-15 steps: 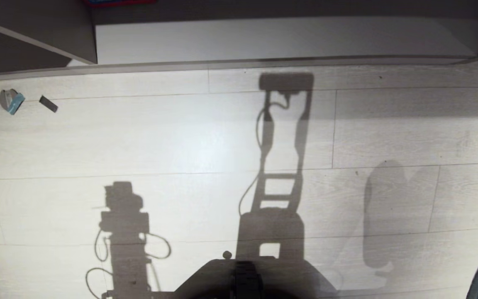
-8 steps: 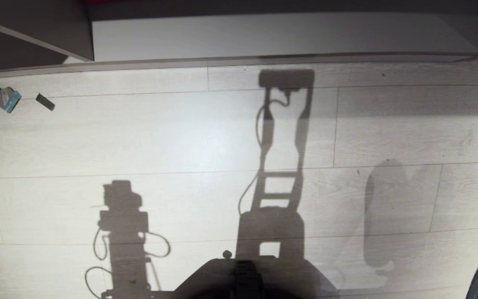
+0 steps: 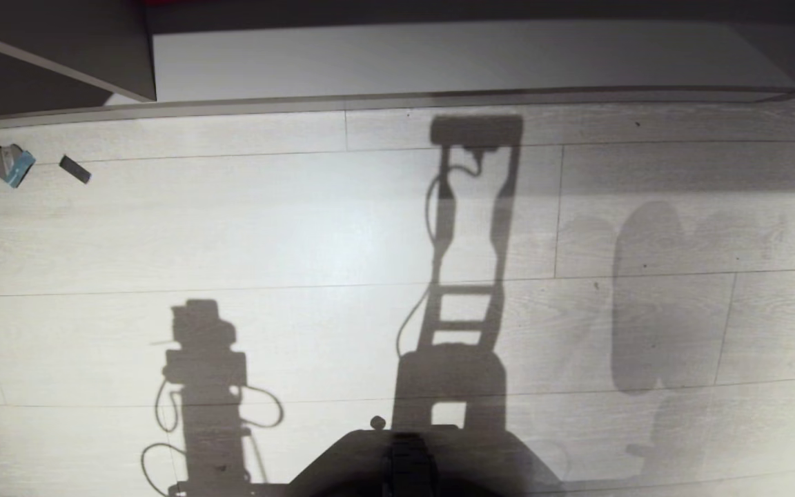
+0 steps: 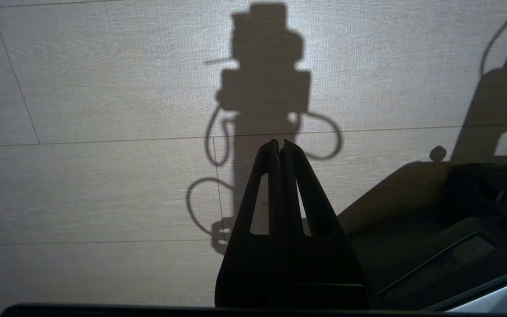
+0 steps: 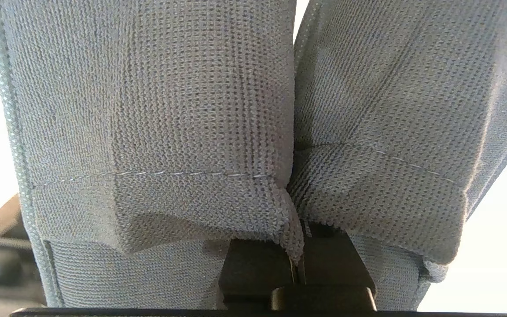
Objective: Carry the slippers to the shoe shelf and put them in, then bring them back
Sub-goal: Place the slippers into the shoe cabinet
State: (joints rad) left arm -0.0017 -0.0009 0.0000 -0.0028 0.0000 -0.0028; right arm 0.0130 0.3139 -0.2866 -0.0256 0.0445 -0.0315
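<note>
Slippers, pinched by right claw, moved level.

You're looking down at pale plank floor, shoe shelf up top, two bits of litter far left.

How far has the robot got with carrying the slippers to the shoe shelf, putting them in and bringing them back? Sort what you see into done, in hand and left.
Done: the right claw is shut on the slippers, both pinched together. In hand: the shoe shelf lies just ahead across the floor, its base board bare. Whether this is the trip out or the trip back cannot be told. Left: at least setting the pair down. The left claw is shut and holds nothing.
</note>
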